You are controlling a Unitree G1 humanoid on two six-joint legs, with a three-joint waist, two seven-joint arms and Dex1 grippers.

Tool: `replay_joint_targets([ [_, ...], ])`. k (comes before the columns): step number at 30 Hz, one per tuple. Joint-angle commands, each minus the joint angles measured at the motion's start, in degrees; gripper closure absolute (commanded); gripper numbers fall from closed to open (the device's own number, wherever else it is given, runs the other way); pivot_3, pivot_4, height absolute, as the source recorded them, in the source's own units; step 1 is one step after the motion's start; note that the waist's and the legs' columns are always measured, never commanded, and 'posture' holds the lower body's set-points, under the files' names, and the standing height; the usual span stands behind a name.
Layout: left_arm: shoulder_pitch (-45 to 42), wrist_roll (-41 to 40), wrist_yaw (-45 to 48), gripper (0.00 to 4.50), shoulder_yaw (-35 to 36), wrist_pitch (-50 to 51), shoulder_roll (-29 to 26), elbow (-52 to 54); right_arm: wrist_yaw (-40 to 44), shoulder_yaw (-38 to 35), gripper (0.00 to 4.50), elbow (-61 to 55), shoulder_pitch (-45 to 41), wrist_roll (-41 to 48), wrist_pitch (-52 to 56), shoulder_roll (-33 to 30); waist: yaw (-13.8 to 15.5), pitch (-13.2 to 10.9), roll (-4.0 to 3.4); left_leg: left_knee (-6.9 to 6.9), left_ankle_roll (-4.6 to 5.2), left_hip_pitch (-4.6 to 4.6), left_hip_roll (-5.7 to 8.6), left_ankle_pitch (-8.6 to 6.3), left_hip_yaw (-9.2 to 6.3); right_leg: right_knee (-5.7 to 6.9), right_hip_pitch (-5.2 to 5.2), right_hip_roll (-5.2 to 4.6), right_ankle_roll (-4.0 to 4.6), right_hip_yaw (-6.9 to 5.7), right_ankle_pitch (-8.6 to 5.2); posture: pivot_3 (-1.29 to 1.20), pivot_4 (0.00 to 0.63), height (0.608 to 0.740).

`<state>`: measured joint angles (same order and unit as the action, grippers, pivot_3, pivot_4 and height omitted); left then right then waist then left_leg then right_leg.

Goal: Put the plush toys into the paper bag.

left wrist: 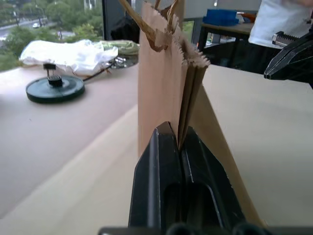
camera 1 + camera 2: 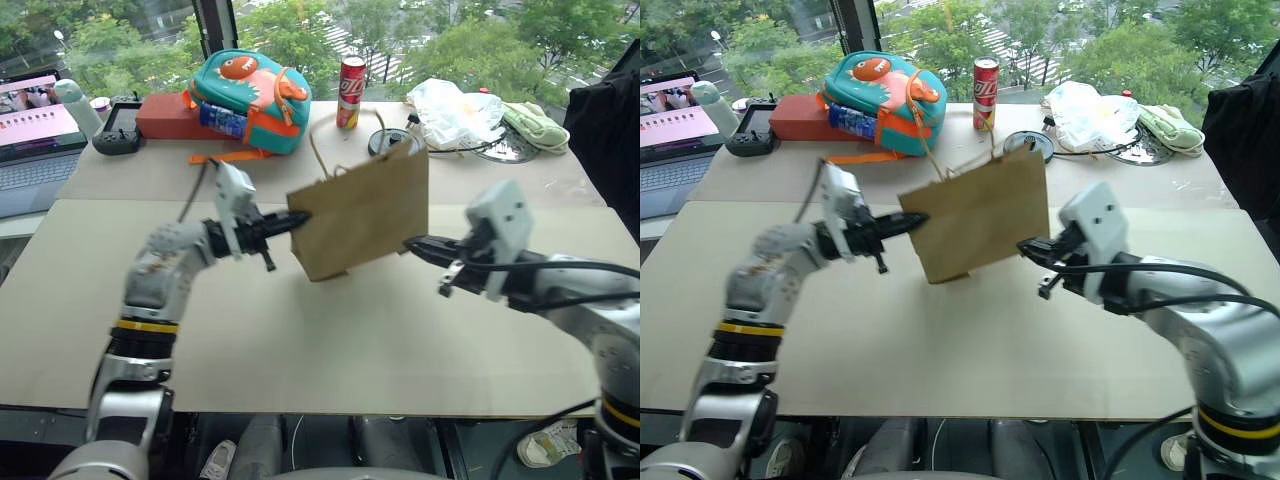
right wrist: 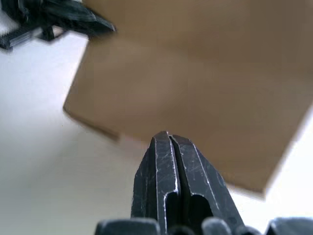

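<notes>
The brown paper bag hangs flat and tilted above the table, with its cord handles up. My left gripper is shut on the bag's left edge; in the left wrist view the folded paper is pinched between the fingers. My right gripper is shut, with its tips at the bag's right edge and no paper showing between them. The plush toys are out of view.
Along the table's far side are a teal backpack, a red box, a red can, a white plastic bag and a green cloth. A laptop sits at the far left.
</notes>
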<state>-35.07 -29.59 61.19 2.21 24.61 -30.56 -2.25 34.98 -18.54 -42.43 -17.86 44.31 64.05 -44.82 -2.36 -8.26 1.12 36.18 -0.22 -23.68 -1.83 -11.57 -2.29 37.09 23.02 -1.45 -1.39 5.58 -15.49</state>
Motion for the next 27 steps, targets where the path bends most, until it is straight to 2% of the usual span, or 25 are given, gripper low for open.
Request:
replay_joint_targets([
  [1, 0.2, -5.0, 6.9, 4.46, 2.4, 3.3, -5.5, 4.8, 5.5, -9.5, 4.5, 0.1, 1.9, 4.9, -2.8, -4.1, -0.1, 0.0, 0.0, 0.0, 0.0, 0.05, 0.0, 0.0, 0.01, 0.01, -0.02, 0.0, -0.01, 0.0, 0.0, 0.0, 0.15, 0.739],
  [5, 2.4, -5.4, 14.1, 4.46, 1.5, 2.8, -11.4, 6.7, 8.2, -13.4, 4.5, 3.4, 3.1, 6.3, -5.6, -6.1, -0.2, 0.0, 0.02, 0.0, 0.0, 0.26, -0.02, 0.0, 0.09, 0.0, -0.17, 0.0, -0.09, 0.03, -0.06, 0.0, 0.15, 0.739],
  [11, 3.8, -4.1, 25.0, 4.46, -0.2, -1.0, -16.6, 4.4, 11.3, -12.9, 4.5, 6.7, 5.1, 5.6, -9.9, -7.9, -0.1, 0.0, 0.01, -0.02, -0.01, 0.48, -0.04, 0.0, 0.12, -0.06, -0.42, 0.0, -0.36, 0.02, -0.29, 0.0, 0.15, 0.739],
  [18, 2.0, -2.6, 30.3, 4.46, -2.6, -5.7, -15.7, 1.0, 12.5, -9.8, 4.5, 9.0, 5.0, 4.4, -13.3, -9.0, 0.1, 0.0, 0.01, 0.0, 0.0, 0.44, -0.03, 0.0, 0.15, -0.09, -0.42, -0.02, -0.36, 0.04, -0.29, 0.0, 0.15, 0.739],
  [27, 6.3, 1.4, 29.3, 4.46, -2.6, -15.0, -13.7, -0.6, 11.0, -8.5, 4.5, 6.7, 4.8, 6.9, -12.3, -9.1, 0.0, 0.0, 0.01, -0.01, 0.0, 0.43, -0.05, 0.0, 0.15, -0.08, -0.41, -0.02, -0.35, 0.06, -0.28, 0.0, 0.15, 0.739],
])
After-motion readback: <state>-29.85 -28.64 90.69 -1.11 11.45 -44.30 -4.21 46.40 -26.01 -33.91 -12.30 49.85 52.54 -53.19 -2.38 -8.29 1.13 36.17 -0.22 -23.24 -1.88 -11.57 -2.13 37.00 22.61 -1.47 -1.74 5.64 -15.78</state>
